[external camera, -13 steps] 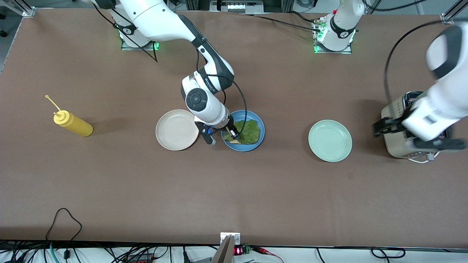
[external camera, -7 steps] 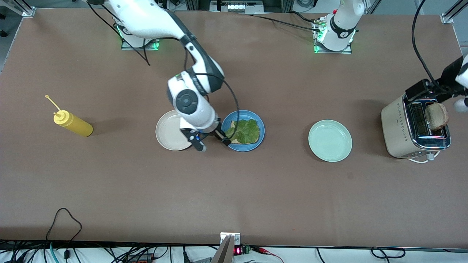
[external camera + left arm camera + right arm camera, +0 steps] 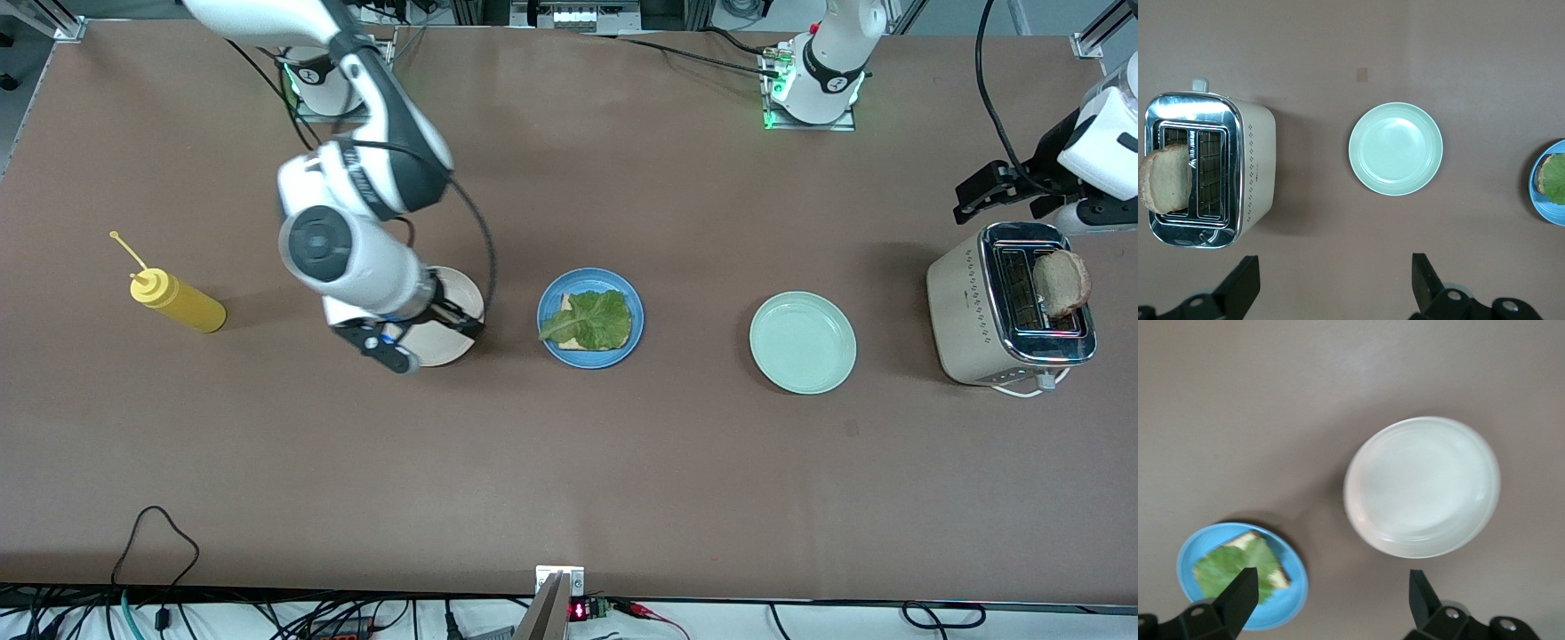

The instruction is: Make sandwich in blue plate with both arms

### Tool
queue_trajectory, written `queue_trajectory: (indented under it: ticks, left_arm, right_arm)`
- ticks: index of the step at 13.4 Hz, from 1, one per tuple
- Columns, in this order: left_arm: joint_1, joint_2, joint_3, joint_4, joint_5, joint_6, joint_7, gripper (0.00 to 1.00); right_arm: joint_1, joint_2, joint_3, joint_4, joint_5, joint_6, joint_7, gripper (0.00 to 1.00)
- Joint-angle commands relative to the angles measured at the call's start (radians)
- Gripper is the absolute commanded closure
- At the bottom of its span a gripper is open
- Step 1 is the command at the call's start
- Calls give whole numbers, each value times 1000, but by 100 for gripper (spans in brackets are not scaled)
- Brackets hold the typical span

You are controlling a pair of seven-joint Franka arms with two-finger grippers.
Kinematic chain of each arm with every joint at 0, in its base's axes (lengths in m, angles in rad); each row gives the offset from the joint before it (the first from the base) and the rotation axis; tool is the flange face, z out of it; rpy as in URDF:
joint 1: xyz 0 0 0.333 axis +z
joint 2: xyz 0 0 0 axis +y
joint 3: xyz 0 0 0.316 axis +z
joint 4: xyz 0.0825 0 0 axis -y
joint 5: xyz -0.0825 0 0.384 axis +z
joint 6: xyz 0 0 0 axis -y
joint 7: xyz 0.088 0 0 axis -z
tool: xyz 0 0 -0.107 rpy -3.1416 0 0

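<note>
The blue plate (image 3: 590, 276) holds a bread slice (image 3: 580, 343) with a green lettuce leaf (image 3: 594, 318) on it. My right gripper (image 3: 425, 338) is open and empty over the cream-white plate (image 3: 463, 297); its wrist view shows the gripper (image 3: 1331, 597), the blue plate (image 3: 1295, 588) and the lettuce (image 3: 1235, 567). A second bread slice (image 3: 1061, 282) sticks up from the toaster (image 3: 969, 311). My left gripper (image 3: 996, 191) is open and empty above the toaster; its wrist view shows the gripper (image 3: 1331, 287), the toaster (image 3: 1255, 167) and the slice (image 3: 1165, 179).
A pale mint-green plate (image 3: 803, 342) lies between the blue plate and the toaster. A yellow squeeze bottle (image 3: 176, 302) lies toward the right arm's end. The cream-white plate fills much of the right wrist view (image 3: 1423, 487).
My right gripper let go of the lettuce and swung from the blue plate to over the cream-white plate. My left arm pulled up off the toaster, leaving the bread slice sticking out.
</note>
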Motion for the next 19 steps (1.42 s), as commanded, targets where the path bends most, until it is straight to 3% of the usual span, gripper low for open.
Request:
queue_trajectory:
  ticks: [1,3,6,9,14,19]
  left_arm:
    - [13,-19,-4,-26,-12,3,19,0]
    - [13,-19,-4,-26,-12,3,10,0]
    - [13,-18,-4,-27,-12,5,10,0]
    - [12,-5,-5,-26,-14,8,3,0]
    - [12,-7,-8,-18,-14,8,3,0]
    - [15,-8,16,-7,-14,-8,36,0]
  right_arm:
    - [-73,-71,15,-30,-41,-114,-161,0]
    - [-116,-129,11,-81,-53,-151,-284,0]
    - [-189,-294,7,-297,-68,-101,-469,0]
    - [-353,-419,8,-466,-122,-75,-785,0]
    - [-565,-483,8,-561,-148,-17,-1254,0]
    - [-742,-473,10,-580,-148,77,-1767,0]
